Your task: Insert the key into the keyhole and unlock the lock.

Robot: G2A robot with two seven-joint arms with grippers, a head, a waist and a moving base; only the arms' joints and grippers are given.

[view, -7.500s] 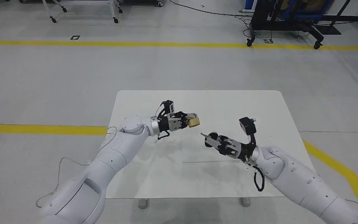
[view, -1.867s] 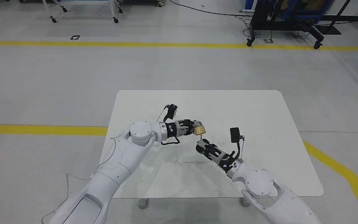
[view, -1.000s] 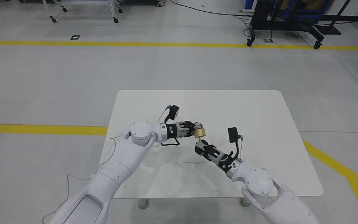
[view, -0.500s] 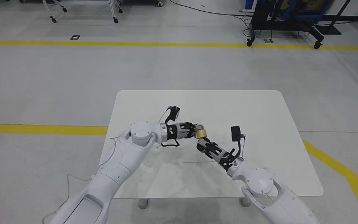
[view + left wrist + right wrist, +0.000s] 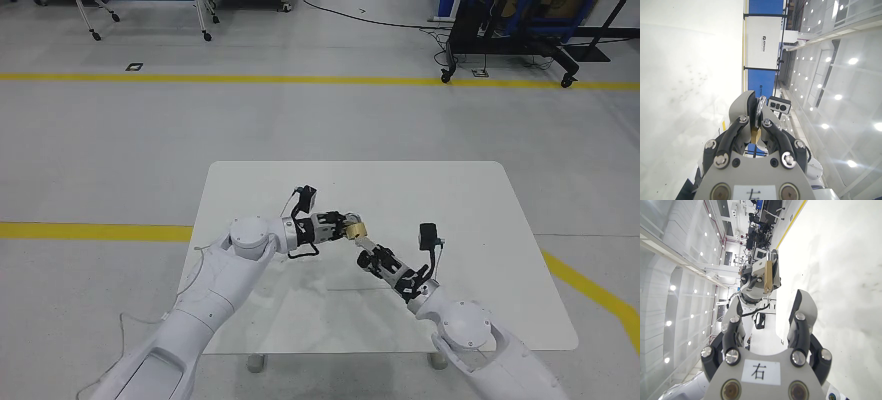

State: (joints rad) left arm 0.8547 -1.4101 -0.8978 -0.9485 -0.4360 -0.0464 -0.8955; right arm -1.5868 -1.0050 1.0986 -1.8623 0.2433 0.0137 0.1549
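Left end effector (image 5: pixel 757 111): clamped on lock (image 5: pixel 768 273).
Right end effector (image 5: pixel 769 300): wide, just short of inserted key (image 5: pixel 768 295).
Next grasp: close squarely on key; turn about its axis only.

White table (image 5: pixel 470 190), rounded corners, faint dark specks (image 5: pixel 863 284) on its surface

Brass padlock (image 5: pixel 768 273) clamped by the left claw (image 5: pixel 757 107); silver key (image 5: pixel 768 295) sits in its keyhole.
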